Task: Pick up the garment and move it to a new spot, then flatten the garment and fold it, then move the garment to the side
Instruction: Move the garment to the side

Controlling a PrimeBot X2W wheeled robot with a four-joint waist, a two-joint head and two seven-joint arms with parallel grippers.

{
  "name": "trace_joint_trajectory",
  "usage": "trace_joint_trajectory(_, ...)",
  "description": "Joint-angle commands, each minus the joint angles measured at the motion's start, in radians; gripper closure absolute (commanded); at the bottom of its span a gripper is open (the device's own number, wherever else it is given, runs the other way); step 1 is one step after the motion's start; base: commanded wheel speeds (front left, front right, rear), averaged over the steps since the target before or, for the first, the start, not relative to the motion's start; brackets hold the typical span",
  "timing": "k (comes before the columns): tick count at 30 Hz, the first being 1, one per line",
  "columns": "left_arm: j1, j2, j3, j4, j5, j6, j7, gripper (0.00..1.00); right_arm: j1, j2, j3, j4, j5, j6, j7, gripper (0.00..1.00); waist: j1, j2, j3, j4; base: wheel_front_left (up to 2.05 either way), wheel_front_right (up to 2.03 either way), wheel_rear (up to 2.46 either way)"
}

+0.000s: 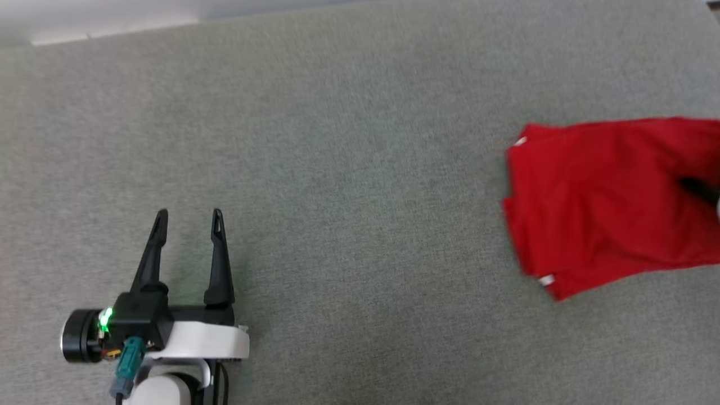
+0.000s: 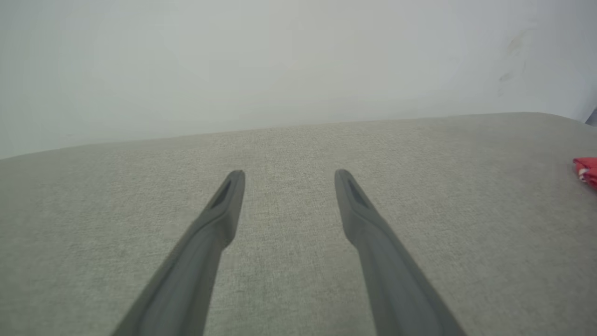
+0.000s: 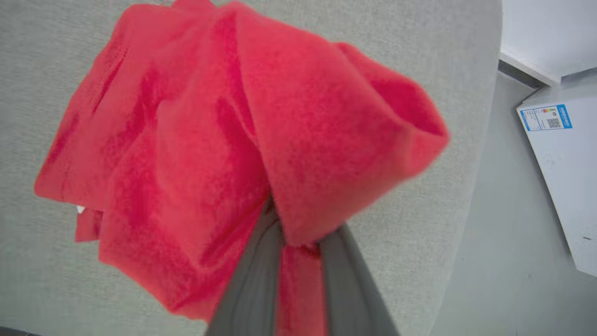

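The right claw (image 3: pixel 298 235) is pinching a bunch of the red shirt (image 3: pixel 210 140), which is sitting right in front of its fingers near the edge of the table (image 3: pixel 419 261); it is looking folded already, so I am guessing only the move to the side is left. The left claw (image 1: pixel 188 216) is hanging wide open and empty, far from the shirt. The blue-edged sticker (image 3: pixel 544 117) on the white box (image 3: pixel 569 186) past the right claw is looking too small to read.
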Motion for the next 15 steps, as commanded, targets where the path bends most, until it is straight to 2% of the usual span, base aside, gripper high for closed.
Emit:
trace_joint_trajectory(1,-0.021,0.007,0.005,-0.007,0.007,-0.005,-0.002,0.0,-0.027,-0.006,-0.015,0.026,-0.019,0.0,-0.011,1.0,-0.0001,0.0,0.053,-0.01,0.0,0.0,0.0)
trace_joint_trajectory(9,-0.067,0.016,0.008,-0.036,0.021,-0.022,-0.002,0.0,-0.098,-0.024,-0.129,0.217,-0.143,-0.001,-0.026,1.0,-0.0001,0.0,0.171,0.002,0.0,0.0,0.0)
trace_joint_trajectory(15,-0.093,0.019,0.008,-0.053,0.023,-0.029,-0.002,0.0,-0.135,-0.009,-0.253,0.354,-0.218,-0.001,-0.047,1.0,-0.0001,0.0,0.227,0.02,0.0,0.0,0.0)
